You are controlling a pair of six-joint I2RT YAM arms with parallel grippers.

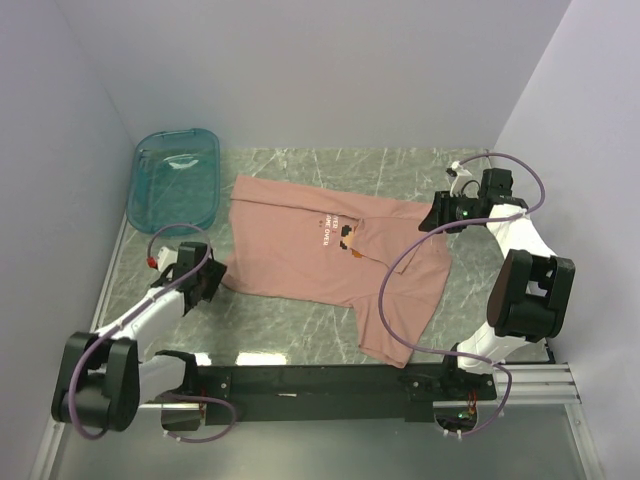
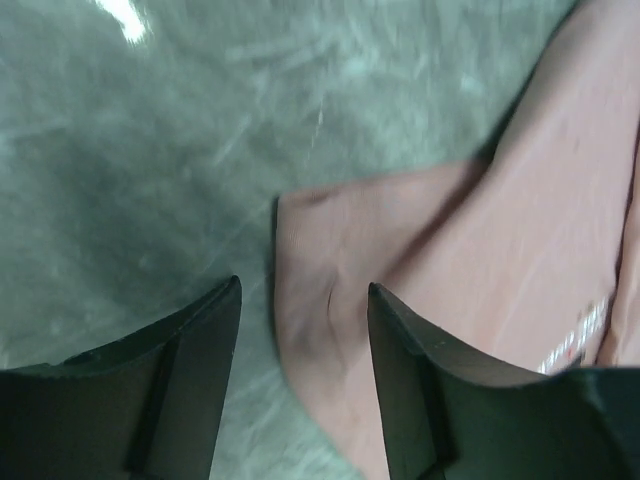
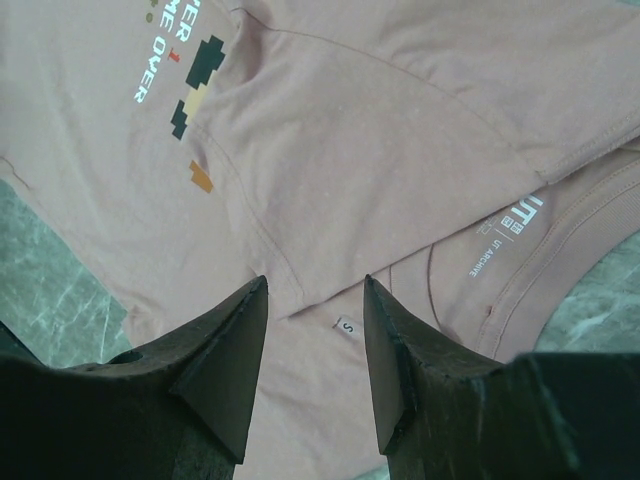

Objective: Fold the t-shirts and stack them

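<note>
Surface (image 1: 300, 335): carries the t-shirt (image 1: 300, 250) at its centre.
T-shirt progress: mostly spread, print up, one edge lapped over; folding judged barely begun, stacking outstanding.
Left tool (image 2: 303, 290): open, empty; t-shirt corner seen between the jaws.
Right tool (image 3: 315, 285): open, empty; above the size label (image 3: 345, 326).

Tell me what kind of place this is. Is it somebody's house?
Probably a robot lab booth, not a house: plain walls box in a marble-look table, a left arm and right arm are bolted at its edge, and a t-shirt lies there.
</note>
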